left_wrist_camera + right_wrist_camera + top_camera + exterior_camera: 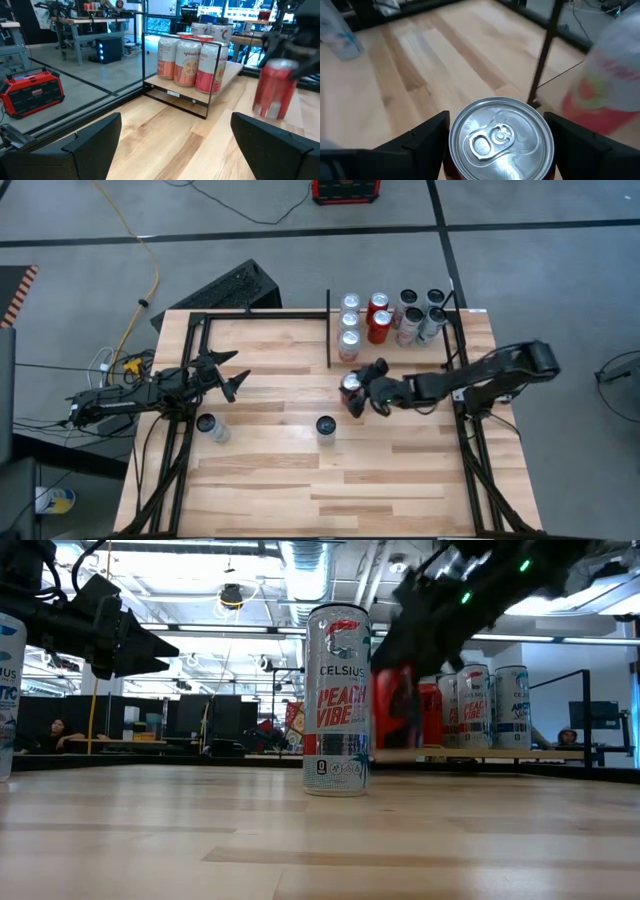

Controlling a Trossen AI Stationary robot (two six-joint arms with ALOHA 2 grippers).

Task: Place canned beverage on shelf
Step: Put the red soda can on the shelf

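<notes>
Your right hand (362,392) straddles the upright red can (350,383), fingers closed on it either side of its lid. The can is held up off the table at its 6 o'clock from the shelf (470,315) cans. Left hand (232,383) waits released, well apart at 9 o'clock.

The shelf (300,345) spans the far part of the table (330,490); its bar (328,330) stands upright at its left end; right of the bar stand the shelved cans (395,318) in close rows; just nearer than those rows, right of the bar's near end, is the can (351,385); the right gripper (366,392) holds it; farther out from the bar, a second can (326,426); far to the bar's left, the left gripper (232,375), with a third can (208,424) just nearer.
</notes>
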